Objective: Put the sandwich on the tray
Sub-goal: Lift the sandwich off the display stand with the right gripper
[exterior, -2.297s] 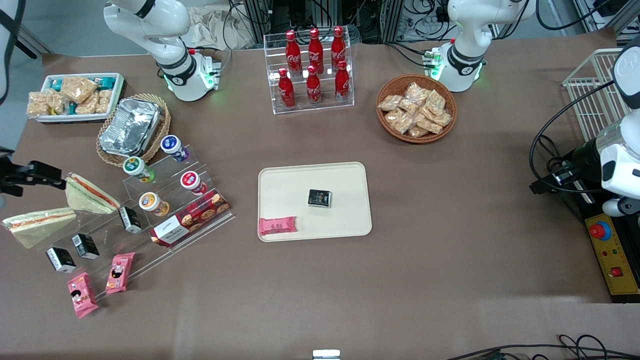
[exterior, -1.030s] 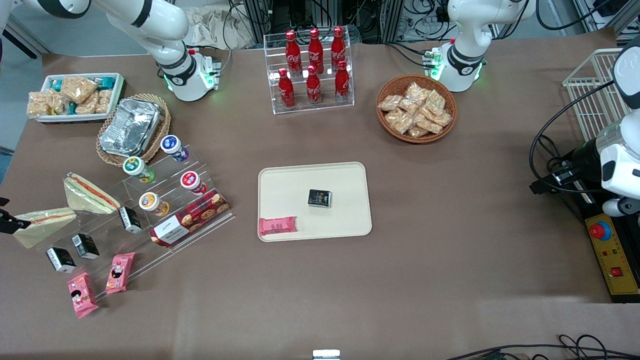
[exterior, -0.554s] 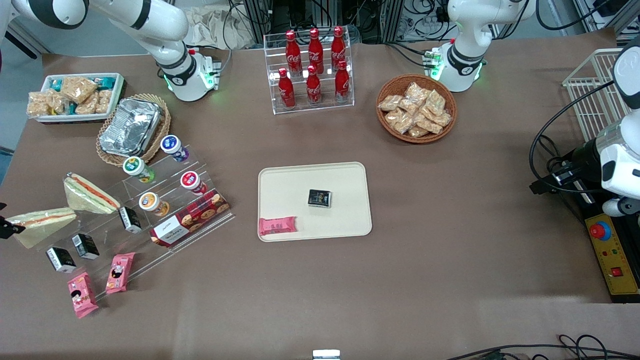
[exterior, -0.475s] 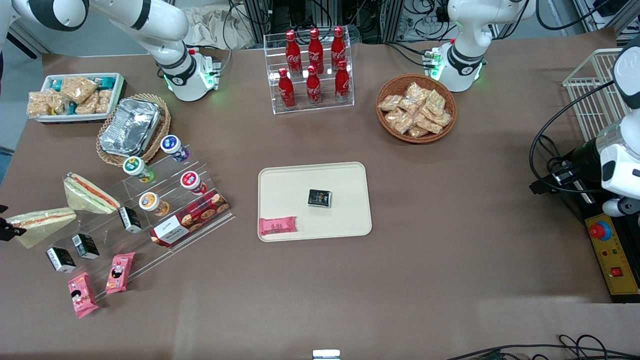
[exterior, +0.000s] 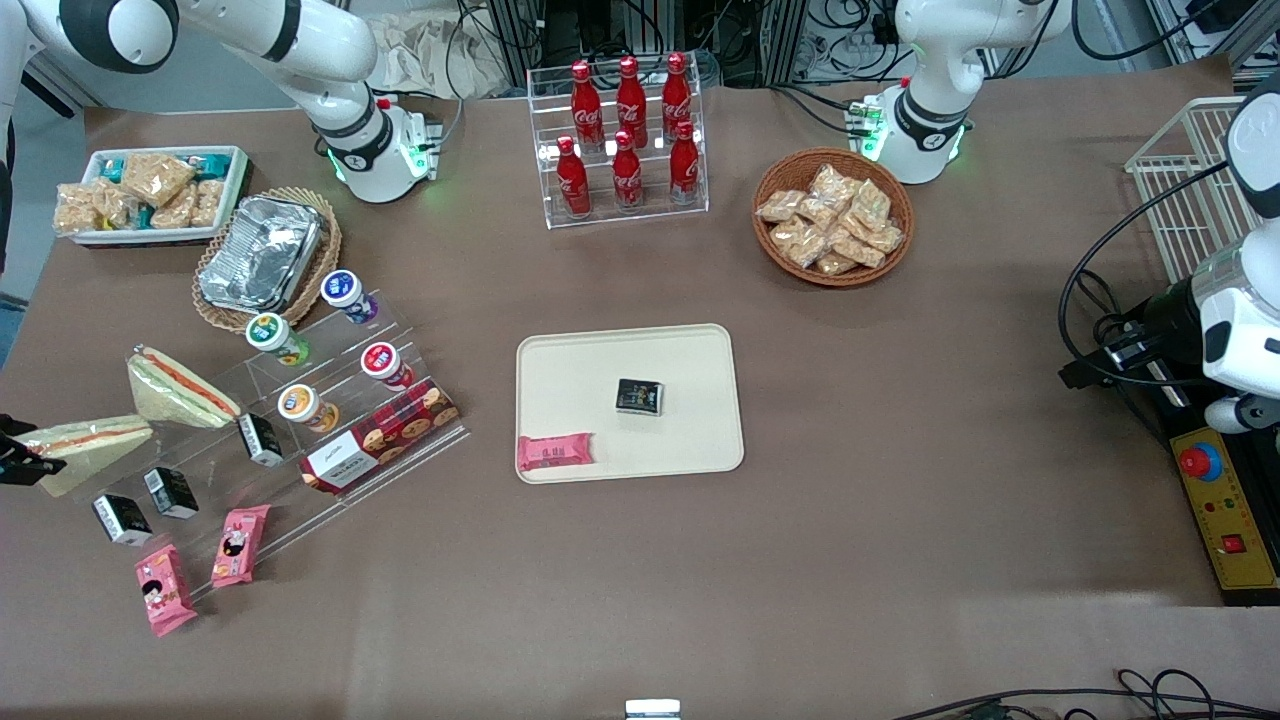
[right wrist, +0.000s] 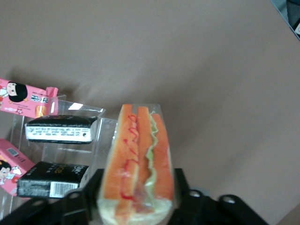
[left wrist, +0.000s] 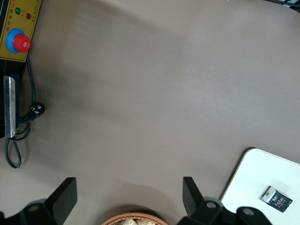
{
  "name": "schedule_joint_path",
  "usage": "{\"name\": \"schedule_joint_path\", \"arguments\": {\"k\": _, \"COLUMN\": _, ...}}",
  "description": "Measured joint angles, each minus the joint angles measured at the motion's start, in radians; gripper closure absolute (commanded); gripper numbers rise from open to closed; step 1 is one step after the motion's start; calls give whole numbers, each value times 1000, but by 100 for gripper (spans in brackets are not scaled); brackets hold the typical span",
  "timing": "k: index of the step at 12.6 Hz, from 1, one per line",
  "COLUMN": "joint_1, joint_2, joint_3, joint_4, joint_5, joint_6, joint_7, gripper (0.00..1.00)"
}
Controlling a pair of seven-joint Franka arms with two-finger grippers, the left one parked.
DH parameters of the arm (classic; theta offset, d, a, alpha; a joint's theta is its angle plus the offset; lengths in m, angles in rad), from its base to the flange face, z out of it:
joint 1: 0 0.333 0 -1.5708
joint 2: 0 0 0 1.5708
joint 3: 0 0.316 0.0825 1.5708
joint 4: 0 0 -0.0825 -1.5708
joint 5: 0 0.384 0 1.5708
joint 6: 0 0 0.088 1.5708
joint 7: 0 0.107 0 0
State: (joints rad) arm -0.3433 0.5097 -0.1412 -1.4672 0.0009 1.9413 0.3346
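The sandwich (exterior: pixel 90 440), a clear-wrapped wedge with an orange-red stripe, lies on the acrylic stand's top step, at the working arm's end. In the right wrist view the sandwich (right wrist: pixel 138 154) fills the gap between my black fingers (right wrist: pixel 89 194), which are closing on the wrap from both sides. My gripper (exterior: pixel 18 462) (right wrist: pixel 135 185) is well above the table at the wedge's wide end. The cream tray (exterior: pixel 580 380) lies mid-table, well away toward the parked arm's end; its corner also shows in the left wrist view (left wrist: pixel 258 173).
A second wedge (exterior: pixel 180 385) with a red-and-green stripe leans on the acrylic stand (exterior: pixel 330 400), which holds cups, a cookie box and small black boxes (right wrist: pixel 61 129). Pink packs (exterior: pixel 165 590) lie nearer the camera. On the tray lie a black box (exterior: pixel 639 396) and a pink bar (exterior: pixel 555 452).
My gripper has come down from beside the second wedge to the sandwich's wide end and is closing around it. The sandwich has barely shifted.
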Motion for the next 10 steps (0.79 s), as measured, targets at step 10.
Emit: {"name": "schedule_joint_path", "arguments": {"k": 10, "joint_1": -9, "joint_2": -70, "joint_3": 14, "joint_4": 25, "joint_5": 17, "joint_6": -24, "joint_7": -174, "gripper": 99}}
